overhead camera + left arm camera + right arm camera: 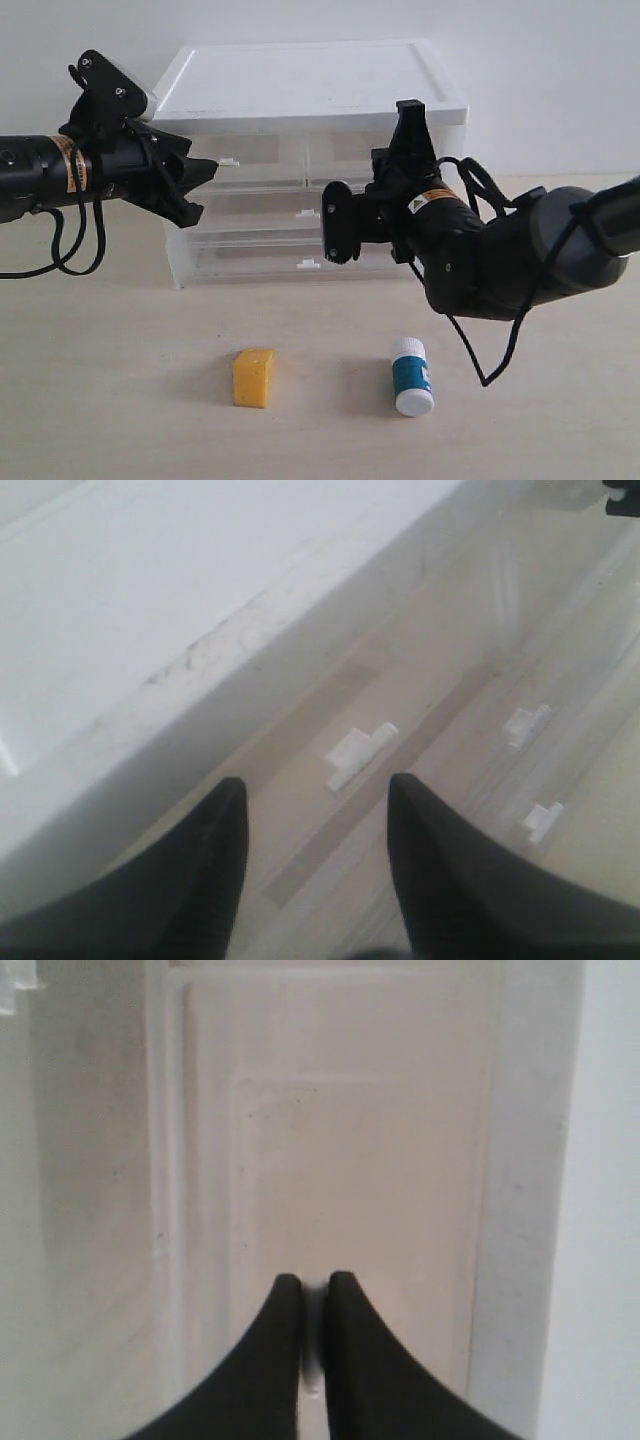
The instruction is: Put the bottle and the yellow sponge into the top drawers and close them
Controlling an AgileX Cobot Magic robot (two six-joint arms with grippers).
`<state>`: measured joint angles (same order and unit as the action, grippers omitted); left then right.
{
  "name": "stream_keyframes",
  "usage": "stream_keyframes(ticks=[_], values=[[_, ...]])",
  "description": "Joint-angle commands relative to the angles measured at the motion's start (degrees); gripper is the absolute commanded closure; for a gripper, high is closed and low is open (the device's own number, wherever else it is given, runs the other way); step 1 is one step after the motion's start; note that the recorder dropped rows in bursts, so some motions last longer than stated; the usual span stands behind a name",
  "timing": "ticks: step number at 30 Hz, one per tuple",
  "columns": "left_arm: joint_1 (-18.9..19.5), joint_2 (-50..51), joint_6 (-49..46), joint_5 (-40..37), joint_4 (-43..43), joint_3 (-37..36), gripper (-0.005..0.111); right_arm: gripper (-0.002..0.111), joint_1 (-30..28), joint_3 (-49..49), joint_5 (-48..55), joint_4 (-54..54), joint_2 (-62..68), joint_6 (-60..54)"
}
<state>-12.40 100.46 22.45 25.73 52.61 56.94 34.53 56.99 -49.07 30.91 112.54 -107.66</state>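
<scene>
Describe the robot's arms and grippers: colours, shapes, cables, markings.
Both arms are black tubes. The left arm has an orange label band, the right arm a warning-triangle sticker; black cables loop beneath each. The left gripper and right gripper have black tapered fingers.

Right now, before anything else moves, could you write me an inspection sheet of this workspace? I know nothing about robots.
Surface: pale table, no spills seen.
Job's things: yellow sponge and bottle rest apart on the table in front of the cabinet, neither in a drawer; the left top drawer looks closed.
Clutter: nothing seen.
Fingers: left fingers apart and empty, facing a drawer handle; right fingers closed at the cabinet front, and whether they pinch a handle cannot be told.
Cables: black cables hang from both arms; the right arm's loop droops toward the table.
Surroundings: plain white wall.
</scene>
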Motion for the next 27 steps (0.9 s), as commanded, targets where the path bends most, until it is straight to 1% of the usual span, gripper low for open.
stream_keyframes(ticks=[1,4,8,15,19,21,22,25,27], values=[[-0.21,0.06,0.00,0.37,-0.83,0.25,0.065,0.108,0.50,-2.44,-5.00,6.01,-0.06,-0.71],[-0.21,0.06,0.00,0.37,-0.83,0.25,0.065,0.108,1.76,-6.81,-9.61,2.38,-0.32,1.53],[-0.21,0.06,0.00,0.37,-0.83,0.25,0.065,0.108,2.74,-9.71,-9.77,0.62,-1.89,6.91],[-0.21,0.06,0.00,0.37,-0.83,0.25,0.065,0.108,2.74,-12.82,-11.47,0.20,-6.91,9.08],[-0.21,0.06,0.00,0.37,-0.83,0.25,0.065,0.108,2.52,-12.82,-8.69,-2.82,-8.52,21.75],[-0.21,0.06,0.25,0.37,-0.83,0.25,0.065,0.108,2.52,-12.82,-7.02,-2.36,-8.52,25.00],[-0.21,0.06,0.67,0.37,-0.83,0.25,0.065,0.107,2.52,-12.82,-5.79,-2.59,-8.52,25.29],[-0.21,0.06,0.83,0.37,-0.83,0.25,0.065,0.089,2.00,-12.38,-5.10,-5.41,-7.88,16.96],[-0.21,0.06,0.83,0.37,-0.83,0.25,0.065,0.074,1.83,-10.99,-5.09,-4.67,-7.20,11.07]])
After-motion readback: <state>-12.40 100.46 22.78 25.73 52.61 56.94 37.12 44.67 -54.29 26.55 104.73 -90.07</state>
